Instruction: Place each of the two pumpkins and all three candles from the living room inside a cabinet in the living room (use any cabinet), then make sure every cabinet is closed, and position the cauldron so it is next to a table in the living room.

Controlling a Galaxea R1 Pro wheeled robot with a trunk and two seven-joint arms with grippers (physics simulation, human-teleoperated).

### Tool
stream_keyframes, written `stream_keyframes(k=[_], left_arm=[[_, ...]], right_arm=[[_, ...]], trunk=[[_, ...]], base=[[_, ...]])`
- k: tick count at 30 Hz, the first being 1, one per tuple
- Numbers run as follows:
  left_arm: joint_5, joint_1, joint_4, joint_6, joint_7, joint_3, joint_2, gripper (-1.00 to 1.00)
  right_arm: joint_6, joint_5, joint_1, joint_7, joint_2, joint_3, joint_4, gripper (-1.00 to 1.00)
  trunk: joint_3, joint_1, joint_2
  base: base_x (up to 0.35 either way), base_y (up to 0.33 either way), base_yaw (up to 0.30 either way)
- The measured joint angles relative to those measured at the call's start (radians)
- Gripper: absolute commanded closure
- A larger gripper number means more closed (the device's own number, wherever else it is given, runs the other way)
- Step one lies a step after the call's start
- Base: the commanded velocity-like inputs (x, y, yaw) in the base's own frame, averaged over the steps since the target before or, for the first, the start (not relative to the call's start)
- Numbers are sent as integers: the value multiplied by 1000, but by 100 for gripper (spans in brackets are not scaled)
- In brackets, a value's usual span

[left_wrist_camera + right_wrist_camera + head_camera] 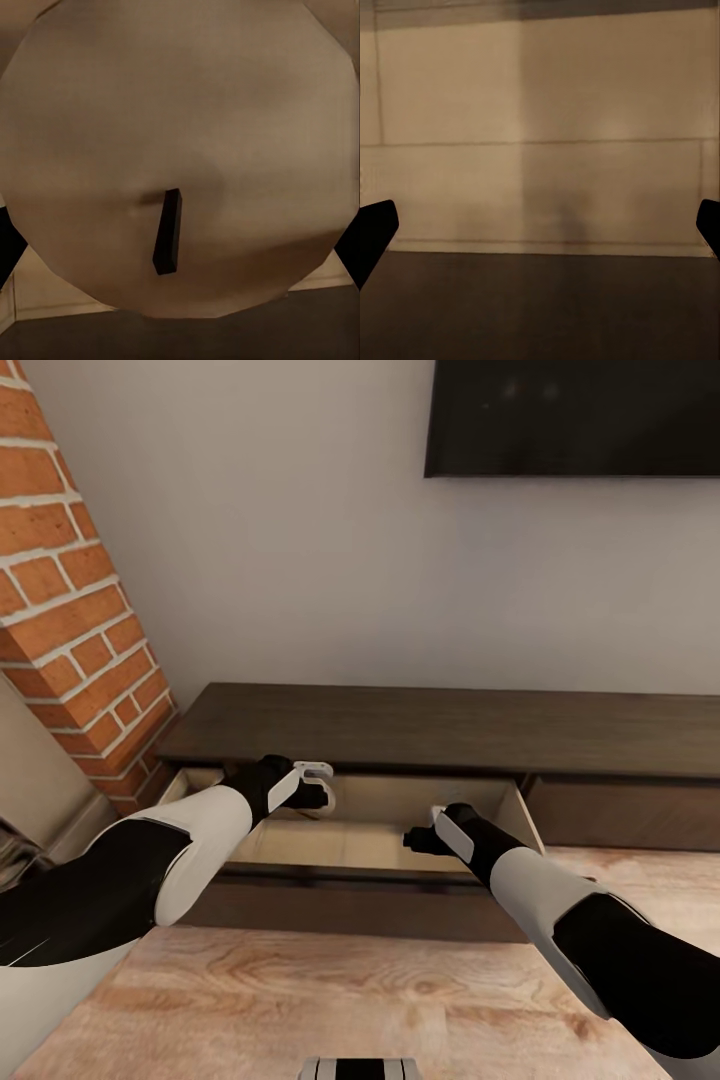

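The cabinet (440,725) is a long low dark-brown unit against the wall. Its left drawer (360,845) is pulled out and shows a light beige inside. My left gripper (318,792) hangs over the drawer's back left part. In the left wrist view a cream-beige candle (180,112) with a dark wick (166,231) sits between the dark fingers (6,251), so the left gripper (178,253) is shut on it. My right gripper (415,838) is over the drawer's right half. It is open (541,225), with its fingertips wide apart and the beige drawer wall (540,112) behind them.
A dark TV (575,415) hangs on the wall above the cabinet. A red brick column (70,610) stands close on the left. The neighbouring drawer front (620,815) on the right is shut. Light wooden floor (300,990) lies in front of the drawer.
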Motion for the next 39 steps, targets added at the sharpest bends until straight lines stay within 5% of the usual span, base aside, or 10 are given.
stream_keyframes(k=[20,27,39], left_arm=[[0,22,28,1,-1,1,0,100],[-2,92,29,-135,-1,0,1,100],[-8,122,23,-160,-1,0,5,100]], right_arm=[[-28,1,0,0,0,0,0,-100],[-28,1,0,0,0,0,0,-100],[-28,1,0,0,0,0,0,-100]], trunk=[[-11,0,0],[-22,0,0],[-40,0,0]], base=[[72,0,25],[0,0,69],[0,0,69]])
